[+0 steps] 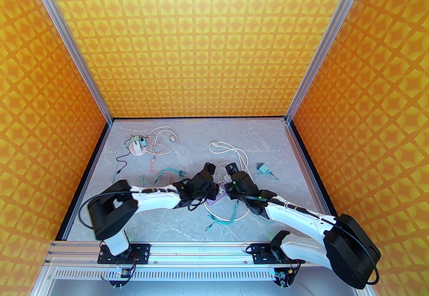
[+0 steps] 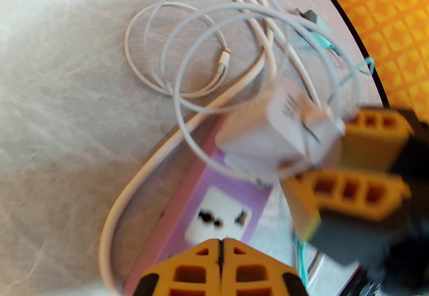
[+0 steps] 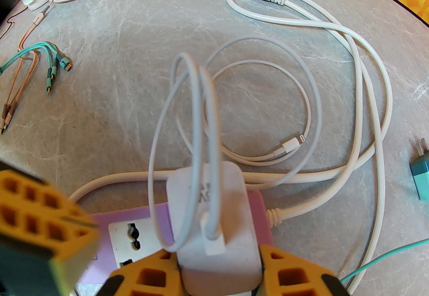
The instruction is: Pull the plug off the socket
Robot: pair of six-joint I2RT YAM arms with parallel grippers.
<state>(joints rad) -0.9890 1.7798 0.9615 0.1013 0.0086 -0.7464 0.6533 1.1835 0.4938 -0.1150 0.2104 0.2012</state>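
The white charger plug is seen at the bottom centre of the right wrist view. It stands on the purple power strip and is clamped on both sides by the right gripper. Whether its prongs are fully seated cannot be told, since the left wrist view is blurred there. The left gripper is clenched with nothing between its fingers. Its tips are poised at the bottom of that view over the strip's end, beside an empty socket. Contact with the strip cannot be confirmed.

If the strip is not pinned down firmly, it is likely to be lifted together with the plug. The prongs could be jammed or bent by a slanted pull, and the smooth casing could be lost from the pads. The thin white cable, looped over the charger, could be dragged along and snagged on the thick white cord lying just behind.
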